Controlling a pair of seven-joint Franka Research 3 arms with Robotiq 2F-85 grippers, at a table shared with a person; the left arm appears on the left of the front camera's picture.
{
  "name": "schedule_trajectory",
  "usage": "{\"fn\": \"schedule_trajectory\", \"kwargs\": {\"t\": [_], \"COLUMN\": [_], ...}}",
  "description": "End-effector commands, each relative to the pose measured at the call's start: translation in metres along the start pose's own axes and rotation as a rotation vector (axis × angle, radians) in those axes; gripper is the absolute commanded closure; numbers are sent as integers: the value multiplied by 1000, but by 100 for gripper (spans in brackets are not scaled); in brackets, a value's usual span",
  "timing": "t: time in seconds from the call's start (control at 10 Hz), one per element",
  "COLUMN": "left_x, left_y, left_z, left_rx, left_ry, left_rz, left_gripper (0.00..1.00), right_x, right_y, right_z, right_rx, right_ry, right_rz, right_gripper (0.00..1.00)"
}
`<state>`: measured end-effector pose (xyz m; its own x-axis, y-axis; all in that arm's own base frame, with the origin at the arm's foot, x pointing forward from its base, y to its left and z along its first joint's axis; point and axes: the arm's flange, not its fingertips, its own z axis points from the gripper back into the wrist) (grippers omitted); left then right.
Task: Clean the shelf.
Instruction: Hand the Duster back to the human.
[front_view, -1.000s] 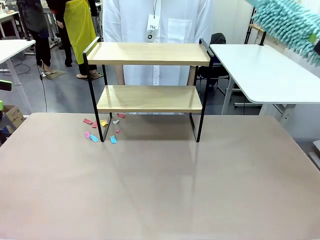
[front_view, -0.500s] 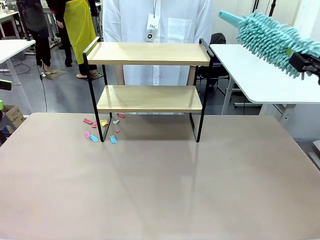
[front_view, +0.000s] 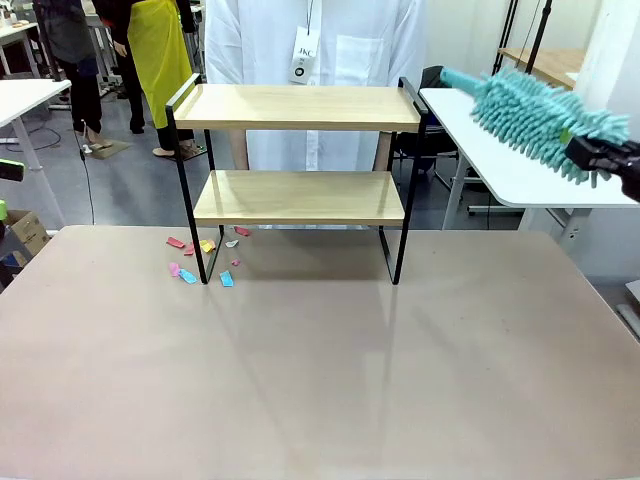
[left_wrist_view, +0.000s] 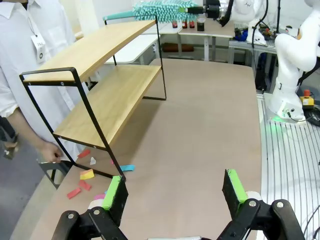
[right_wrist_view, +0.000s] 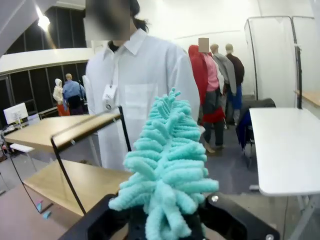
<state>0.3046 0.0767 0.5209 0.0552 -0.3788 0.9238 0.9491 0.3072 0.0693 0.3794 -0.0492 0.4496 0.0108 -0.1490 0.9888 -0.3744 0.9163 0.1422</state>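
Observation:
The shelf (front_view: 300, 108) stands at the far middle of the table, two light wooden boards in a thin black frame. To the right of its top board hangs a teal fluffy duster (front_view: 540, 110), handle pointing at the shelf's right rail and just short of it. My right gripper (front_view: 600, 155) is shut on the duster's fluffy end. In the right wrist view the duster (right_wrist_view: 170, 165) rises from that gripper (right_wrist_view: 167, 220) with the shelf (right_wrist_view: 60, 132) to its left. My left gripper (left_wrist_view: 175, 192) is open with nothing between its fingers, high over the table, well away from the shelf (left_wrist_view: 100, 75).
Small coloured paper scraps (front_view: 205, 258) lie on the table by the shelf's left legs. A person in a white coat (front_view: 310, 50) stands right behind the shelf. A white side table (front_view: 520, 140) sits at the right, under the duster.
My right gripper has brought the duster down and to the left, from the upper right corner to beside the shelf's top board. The left gripper has stayed open.

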Motion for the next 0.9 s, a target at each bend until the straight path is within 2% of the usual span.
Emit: {"fn": "schedule_trajectory", "kwargs": {"t": [0.0,0.4,0.6,0.7,0.8], "left_x": [0,0,0,0,0], "left_y": [0,0,0,0,0], "left_z": [0,0,0,0,0], "left_rx": [1,1,1,1,1], "left_ry": [-29,-29,-29,-29,-29], "left_rz": [-19,-19,-19,-19,-19], "left_gripper": [0,0,0,0,0], "right_x": [-37,-65,-68,-67,-39], "right_y": [0,-15,-17,-16,-53], "right_z": [7,37,41,38,23], "right_rx": [-96,-210,-214,-185,-198], "right_ry": [41,101,96,108,116], "right_rz": [9,45,42,39,4], "right_gripper": [84,84,84,84,84]}}
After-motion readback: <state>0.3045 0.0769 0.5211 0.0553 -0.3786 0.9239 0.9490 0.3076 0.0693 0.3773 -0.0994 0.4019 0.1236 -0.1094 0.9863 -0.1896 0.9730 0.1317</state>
